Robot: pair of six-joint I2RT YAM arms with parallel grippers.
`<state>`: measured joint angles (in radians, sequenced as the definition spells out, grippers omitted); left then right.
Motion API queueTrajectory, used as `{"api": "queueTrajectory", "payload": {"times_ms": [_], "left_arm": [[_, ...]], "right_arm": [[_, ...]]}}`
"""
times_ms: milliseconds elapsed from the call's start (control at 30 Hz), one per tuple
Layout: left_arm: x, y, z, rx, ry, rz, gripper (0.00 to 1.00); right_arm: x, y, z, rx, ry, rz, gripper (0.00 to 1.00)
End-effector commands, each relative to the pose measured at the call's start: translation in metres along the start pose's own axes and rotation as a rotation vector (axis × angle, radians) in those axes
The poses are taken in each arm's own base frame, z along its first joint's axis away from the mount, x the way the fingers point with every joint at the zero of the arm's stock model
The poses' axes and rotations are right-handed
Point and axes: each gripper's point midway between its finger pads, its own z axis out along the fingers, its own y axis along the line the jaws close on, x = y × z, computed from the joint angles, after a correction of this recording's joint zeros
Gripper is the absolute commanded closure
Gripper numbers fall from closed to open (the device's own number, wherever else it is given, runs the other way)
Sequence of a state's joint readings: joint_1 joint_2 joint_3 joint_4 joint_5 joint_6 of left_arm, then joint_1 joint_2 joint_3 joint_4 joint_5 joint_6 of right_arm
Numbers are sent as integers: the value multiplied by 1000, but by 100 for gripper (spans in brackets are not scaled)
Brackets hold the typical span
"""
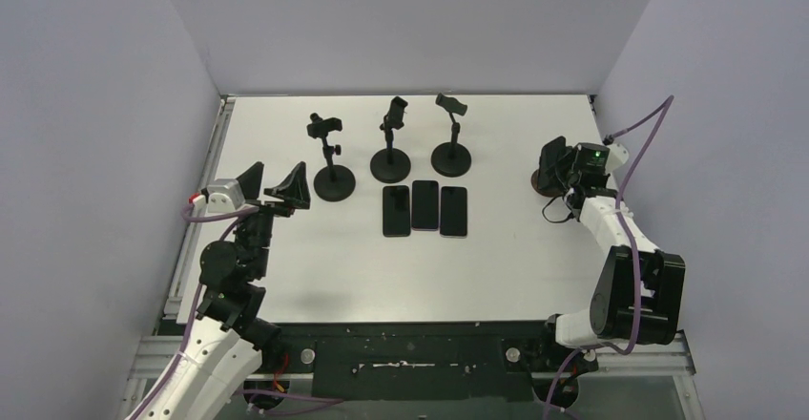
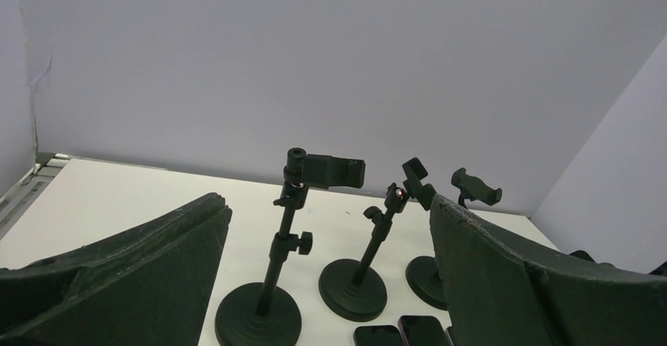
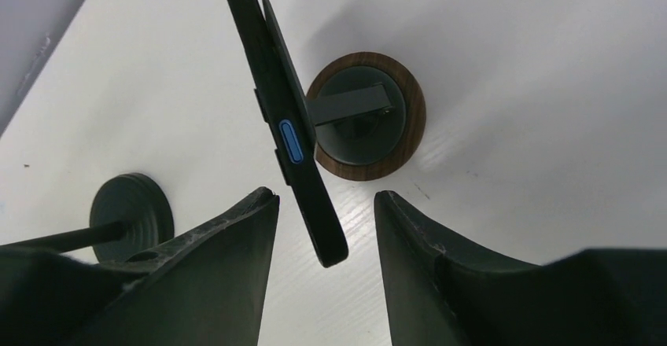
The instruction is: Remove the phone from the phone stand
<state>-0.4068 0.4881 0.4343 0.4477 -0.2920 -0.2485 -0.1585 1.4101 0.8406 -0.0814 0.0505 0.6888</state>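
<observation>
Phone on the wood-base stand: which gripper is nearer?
Right. The right gripper brackets the phone's end; the left gripper hangs across the table beside the leftmost black stand.

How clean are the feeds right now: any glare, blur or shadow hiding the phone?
Right wrist: phone edge-on and crisp, a bright sheen on the table beside the wooden base. Top view: even light, soft shadows, but the phone is only a dark blob at far right. Left wrist: stands sharp, no glare.

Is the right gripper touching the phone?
Apart. The right wrist view shows white table between the phone and each finger of the right gripper.
</observation>
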Motion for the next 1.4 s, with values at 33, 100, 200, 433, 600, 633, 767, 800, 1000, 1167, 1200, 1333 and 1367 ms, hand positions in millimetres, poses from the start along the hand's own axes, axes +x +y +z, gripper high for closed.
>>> {"api": "queueTrajectory", "payload": {"times_ms": [33,100,200,433,600,633,767,800,1000,1167,1200,1333,1367], "left_arm": [[-8,-6,2,29,-30,14,3],[-7,-6,2,28,-28,16,3],[-6,-6,2,27,-24,17,3],[-4,-7,2,32,-19,21,3],[-3,-8,3,37,-14,27,4],[-4,-8,2,37,-17,26,4],[-3,-8,3,40,-14,24,4],[-3,-9,2,40,-14,23,4],[-3,-10,2,47,-15,17,4],[-5,-11,1,48,-19,15,4],[-5,-11,1,47,-19,15,4],[-3,-11,1,49,-14,16,4],[-3,-11,1,49,-14,15,4]], "right_arm": [[-26,19,3,-83,-89,7,55],[-23,19,5,-84,-82,6,58],[-20,19,8,-86,-71,6,61],[-17,15,9,-66,-67,-5,79],[-22,17,0,-71,-92,-19,96],[-23,19,-3,-76,-99,-23,100],[-33,29,-18,-106,-137,-39,100],[-36,34,-24,-118,-149,-46,100],[-56,64,-61,-181,-207,-75,100],[-62,88,-94,-261,-233,-86,100],[-63,90,-99,-271,-233,-82,100],[-44,105,-115,-360,-180,-71,100],[-39,109,-118,-383,-163,-67,100]]}}
